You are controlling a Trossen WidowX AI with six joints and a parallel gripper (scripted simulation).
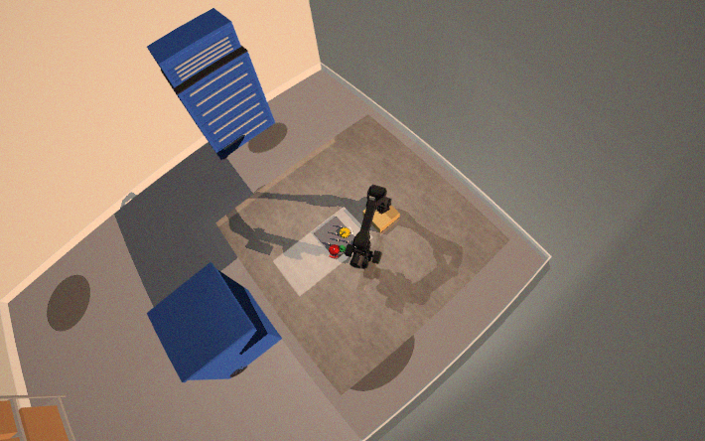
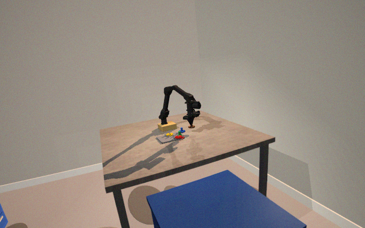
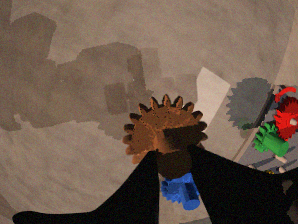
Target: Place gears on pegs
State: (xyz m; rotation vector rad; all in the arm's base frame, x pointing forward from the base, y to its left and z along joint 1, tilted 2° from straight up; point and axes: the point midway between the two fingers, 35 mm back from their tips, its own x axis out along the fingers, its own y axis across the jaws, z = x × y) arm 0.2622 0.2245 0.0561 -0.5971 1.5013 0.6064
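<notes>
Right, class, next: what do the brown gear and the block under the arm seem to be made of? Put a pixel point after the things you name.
Brown gear [image 2: 191, 126] [image 3: 150, 122]: perhaps rusty metal or dark wood, matt; its surface is mottled orange-brown.

Block [image 1: 383, 220] [image 2: 167, 127]: possibly painted wood or plastic, smooth; its colour is an even yellow-tan.

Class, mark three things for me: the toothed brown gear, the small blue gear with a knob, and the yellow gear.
Brown gear [image 2: 191, 126] [image 3: 159, 119]: exterior, wrist; toothed disc.
Blue gear [image 2: 181, 129] [image 3: 190, 198]: exterior, wrist; knob.
Yellow gear [image 1: 344, 232]: top; disc.
</notes>
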